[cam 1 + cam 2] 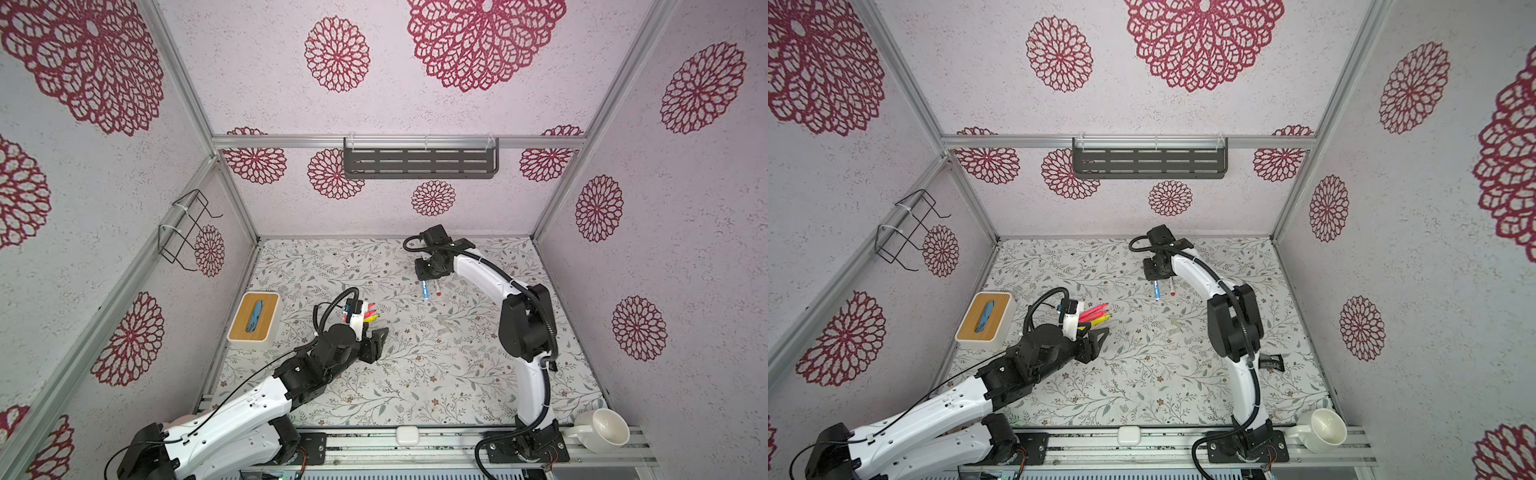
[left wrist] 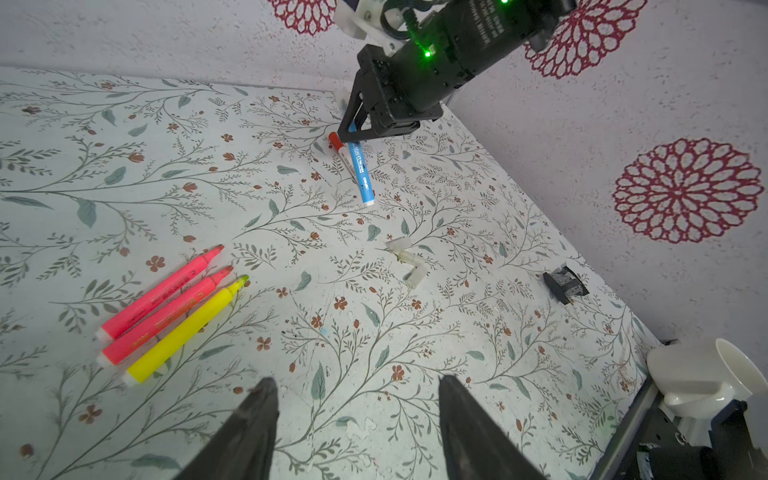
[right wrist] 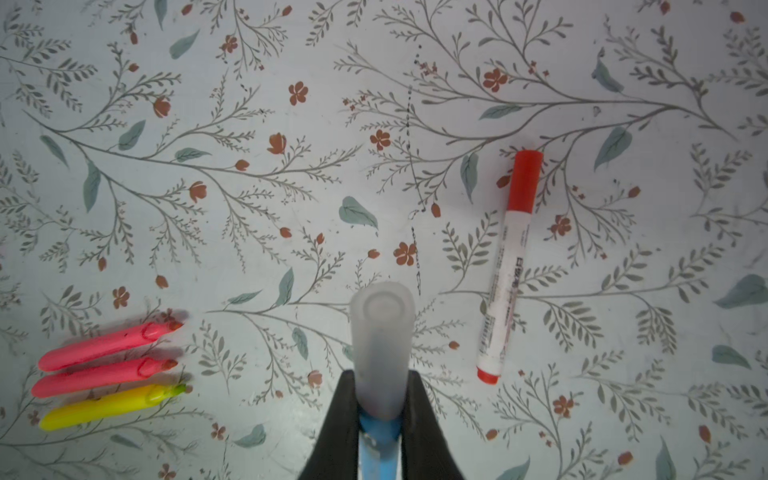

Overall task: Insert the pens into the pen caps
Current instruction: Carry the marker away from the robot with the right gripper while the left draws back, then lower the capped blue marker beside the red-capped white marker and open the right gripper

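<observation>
3 highlighters with bare tips lay side by side on the floral table, their barrels close together: a pink pen, a second pink pen and a yellow pen. Just beside them the left gripper hovered over the table with its jaws spread apart and nothing between them. Well apart from these, toward the back wall, the right gripper was clamped on the blue pen, which hung slanted below its fingers. In the right wrist view a frosted cap covered the blue pen's other end, and the fingers pinched about where cap met barrel. Whether the pen's lower tip touched the table could not be told. A white pen lay flat just beside it with a red cap on one end. To the right of the highlighters, a small cluster of loose clear caps lay on the table, apart from both grippers.
</observation>
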`<action>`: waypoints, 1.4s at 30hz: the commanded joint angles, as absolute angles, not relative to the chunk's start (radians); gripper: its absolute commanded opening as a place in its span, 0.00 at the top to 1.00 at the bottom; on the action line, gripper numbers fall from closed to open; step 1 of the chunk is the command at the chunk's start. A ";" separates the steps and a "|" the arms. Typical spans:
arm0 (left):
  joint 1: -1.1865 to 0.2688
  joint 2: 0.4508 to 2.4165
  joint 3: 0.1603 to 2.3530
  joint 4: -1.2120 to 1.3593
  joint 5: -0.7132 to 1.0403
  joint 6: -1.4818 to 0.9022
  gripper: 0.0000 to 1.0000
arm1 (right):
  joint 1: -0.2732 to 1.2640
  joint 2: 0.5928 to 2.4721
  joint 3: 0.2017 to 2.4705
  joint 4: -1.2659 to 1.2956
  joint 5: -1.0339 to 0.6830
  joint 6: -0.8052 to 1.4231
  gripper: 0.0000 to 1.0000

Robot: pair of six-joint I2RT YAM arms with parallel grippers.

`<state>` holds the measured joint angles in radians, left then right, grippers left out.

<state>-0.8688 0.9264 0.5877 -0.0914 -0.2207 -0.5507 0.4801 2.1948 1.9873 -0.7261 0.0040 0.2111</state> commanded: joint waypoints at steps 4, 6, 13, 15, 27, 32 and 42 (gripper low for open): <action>-0.882 0.907 0.568 -0.097 -0.250 -0.555 0.36 | 0.468 2.335 2.209 -0.873 0.048 0.176 0.95; -0.882 0.907 0.563 -0.094 -0.253 -0.555 0.36 | 0.468 2.365 2.231 -0.871 0.071 0.177 0.95; -0.883 0.898 0.560 -0.104 -0.261 -0.552 0.36 | 0.453 2.415 2.251 -0.857 0.116 0.173 0.94; -0.882 0.893 0.558 -0.104 -0.263 -0.550 0.36 | 0.446 2.424 2.250 -0.860 0.128 0.172 0.93; -0.883 0.882 0.553 -0.098 -0.280 -0.531 0.36 | 0.430 2.432 2.258 -0.828 0.166 0.163 0.75; -0.883 0.864 0.548 -0.101 -0.287 -0.527 0.36 | 0.438 2.395 2.260 -0.816 0.197 0.172 0.63; -0.883 0.817 0.532 -0.116 -0.305 -0.529 0.36 | 0.514 2.283 2.197 -0.766 0.152 0.149 0.66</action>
<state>-0.8707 0.8310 0.5488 -0.0978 -0.2836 -0.5385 0.4946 2.3768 2.1967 -0.7803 0.1856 0.1650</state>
